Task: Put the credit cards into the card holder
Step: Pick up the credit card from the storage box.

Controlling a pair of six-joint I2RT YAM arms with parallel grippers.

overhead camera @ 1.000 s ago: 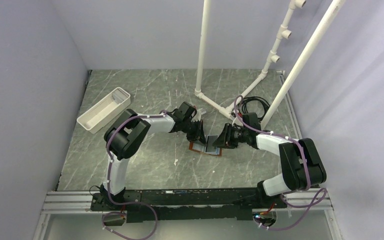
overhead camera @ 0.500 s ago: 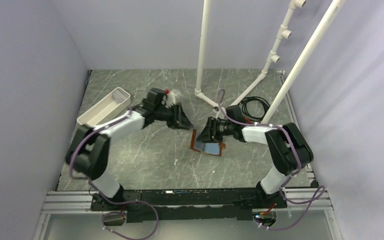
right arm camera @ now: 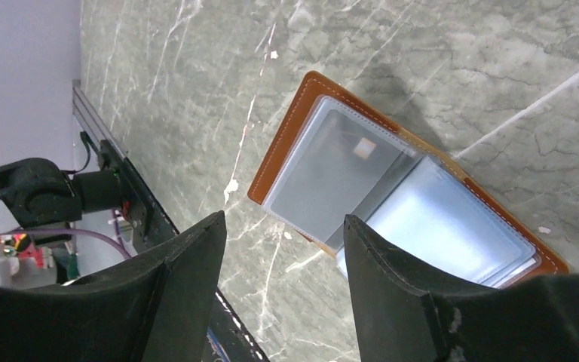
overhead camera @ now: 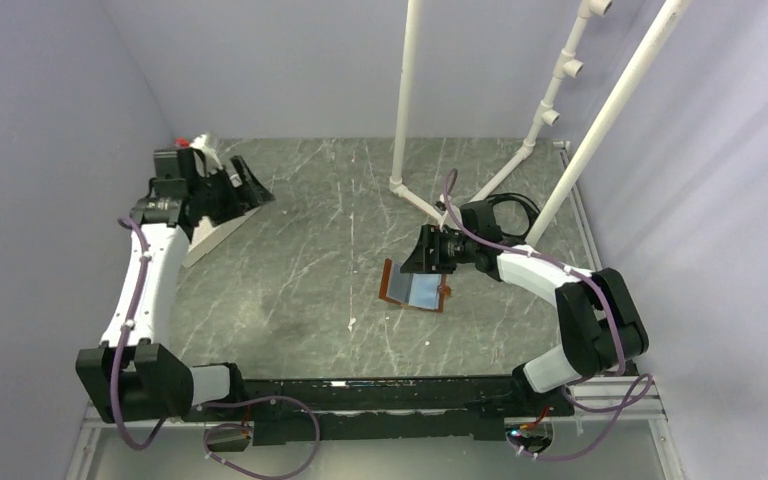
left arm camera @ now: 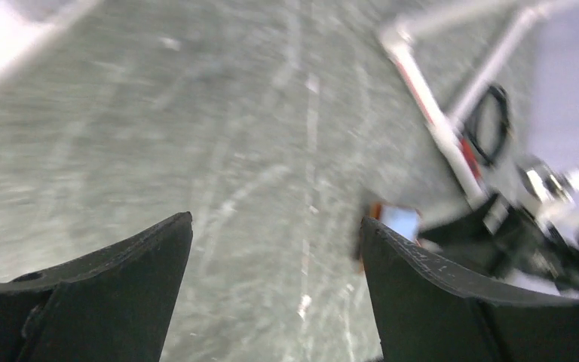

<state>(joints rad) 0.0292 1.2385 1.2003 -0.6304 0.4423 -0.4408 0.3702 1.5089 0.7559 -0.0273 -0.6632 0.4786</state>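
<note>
Far left first: the left pincer [left arm camera: 275, 226] is way out at about 10 o'clock of the grey-green marbled tabletop [overhead camera: 310, 300], right over the long white rectangular plastic tray [overhead camera: 208, 236]. Its fingers are spread wide with nothing between them, so it's released and empty. It covers most of the tray in the overhead view. Its own camera is blurry and points out across the tabletop, so I can't tell what's in the tray, if anything.

Around the middle of the tabletop, a touch toward 3 o'clock, the small brown leather folding card holder [overhead camera: 415, 290] lies opened flat. The right wrist view shows clear sleeves inside with thin flat credit cards [right arm camera: 332, 173] in them. There's a grey one toward 10 o'clock in that view and a pale blue one beside it toward 4 o'clock. Both look tucked in, though I can't tell if they're fully seated.

The right pincer [right arm camera: 284, 217] hangs just over the holder's 12 o'clock edge as seen from overhead. Its fingers are apart, gripping nothing, and as far as I can see they're not touching the leather.

My read is that we're between cards. At least two are in, and the left arm is placed to fetch another from the tray, if one's there. The next move would be dropping into the tray and pinching a thin card by its edges, which is fiddly when it lies flat on the tray floor. Then the right arm probably needs to pin the holder down so it doesn't skate while the card slides into a sleeve.
</note>
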